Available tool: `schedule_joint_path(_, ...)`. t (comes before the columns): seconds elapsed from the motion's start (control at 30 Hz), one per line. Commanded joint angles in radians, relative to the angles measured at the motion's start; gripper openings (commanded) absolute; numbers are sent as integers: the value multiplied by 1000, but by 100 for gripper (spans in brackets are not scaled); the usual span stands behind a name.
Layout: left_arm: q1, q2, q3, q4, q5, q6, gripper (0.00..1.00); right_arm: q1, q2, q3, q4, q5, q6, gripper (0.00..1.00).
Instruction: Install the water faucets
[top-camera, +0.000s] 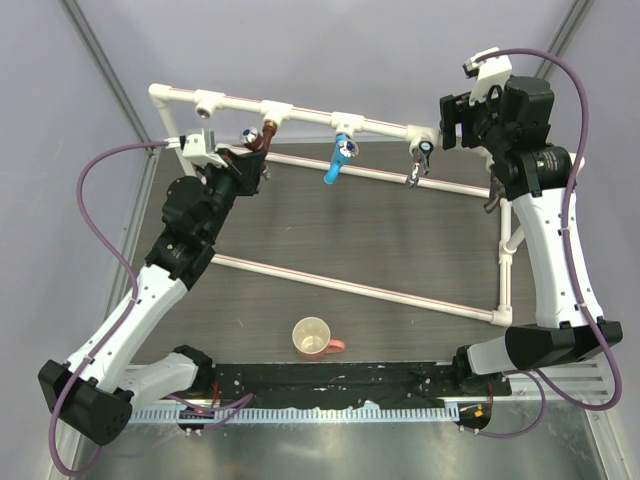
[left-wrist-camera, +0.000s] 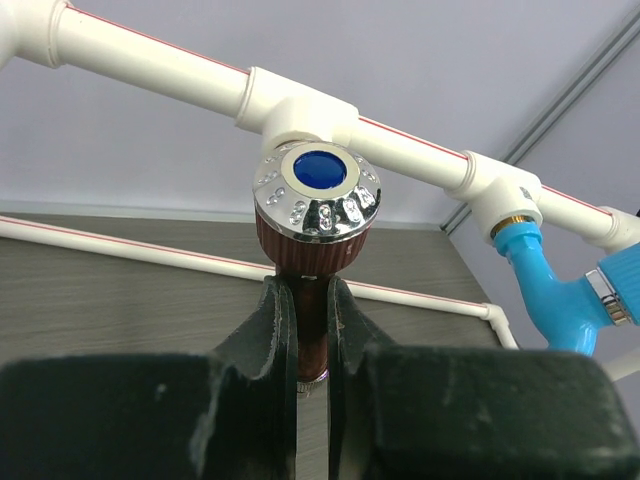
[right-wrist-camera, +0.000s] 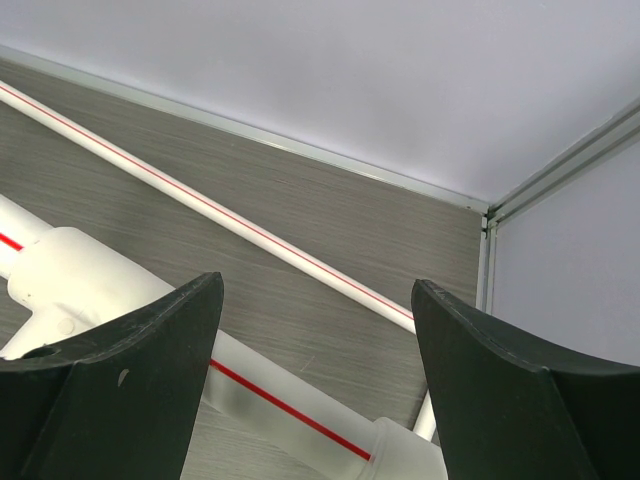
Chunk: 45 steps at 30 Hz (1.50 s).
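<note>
The left arm reaches from its base at the near left edge, elbow folded low and outward, and its forearm runs diagonally up to the far rail of the white pipe frame (top-camera: 310, 116). Its wrist points at the rail's second tee. The left gripper (left-wrist-camera: 305, 300) is clamped on the copper faucet (left-wrist-camera: 310, 262). In the left wrist view the two dark fingers (left-wrist-camera: 268, 330) press on either side of the reddish-brown stem, just under the ribbed collar and the chrome knob with its blue centre. From above, the faucet sits directly against that second tee. Whether it is threaded in, I cannot tell.

The right arm stands tall along the frame's right side. Its upper link rises from the near right corner, and the wrist bends leftward at the far right corner. The right gripper (right-wrist-camera: 317, 290) is spread wide and holds nothing. Between its fingers only the pipe with the red stripe and the grey table (right-wrist-camera: 330, 235) show, lying below.

Three more taps hang from the same rail, one partly hidden behind the right arm. The blue faucet (top-camera: 338, 160) sits under the third tee, spout slanting down toward the table. The silver faucet (top-camera: 421, 160) with a dark handle sits under the fourth, close beside the right gripper's wrist. A pale cup (top-camera: 311, 336) with a pink handle stands on the table near the front edge, well apart from both arms and outside the frame's slanted near pipe.
</note>
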Motion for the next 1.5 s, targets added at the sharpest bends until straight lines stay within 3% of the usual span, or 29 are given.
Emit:
schedule_joint_path(0.0, -5, 24, 4, 112, 8, -47, 0, 38, 0, -25, -121, -100, 15, 83)
schedule_joint_path(0.13, -5, 22, 44, 64, -3, -8, 0, 40, -3, -27, -121, -98, 15, 83)
schedule_joint_path(0.77, -46, 87, 177, -213, -49, 443, 0, 45, 0, -25, -123, -103, 15, 83)
schedule_joint_path(1.1, -203, 166, 263, -276, -262, 752, 0, 45, 0, -27, -123, -97, 13, 83)
schedule_joint_path(1.47, -329, 238, 254, -256, -445, 1083, 0, 45, 3, -27, -121, -95, 11, 83)
